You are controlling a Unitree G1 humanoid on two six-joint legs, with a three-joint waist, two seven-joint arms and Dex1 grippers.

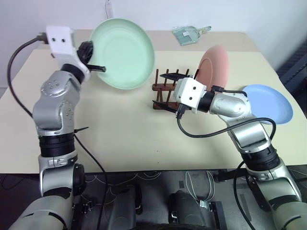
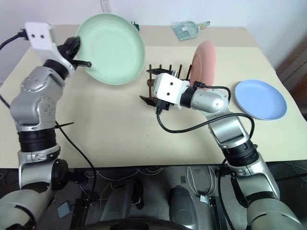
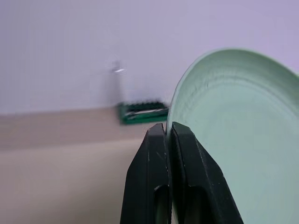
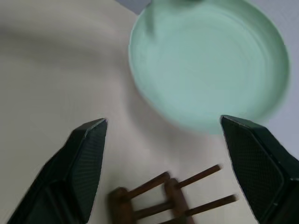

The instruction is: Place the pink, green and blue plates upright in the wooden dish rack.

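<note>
Left gripper is pinching the green plate by its rim, holding it upright for slotting; right gripper is hovering wide open over the wooden dish rack.

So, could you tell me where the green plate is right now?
The green plate is held off the table by its rim in the left gripper, on the robot's left, just left of the wooden dish rack.
</note>
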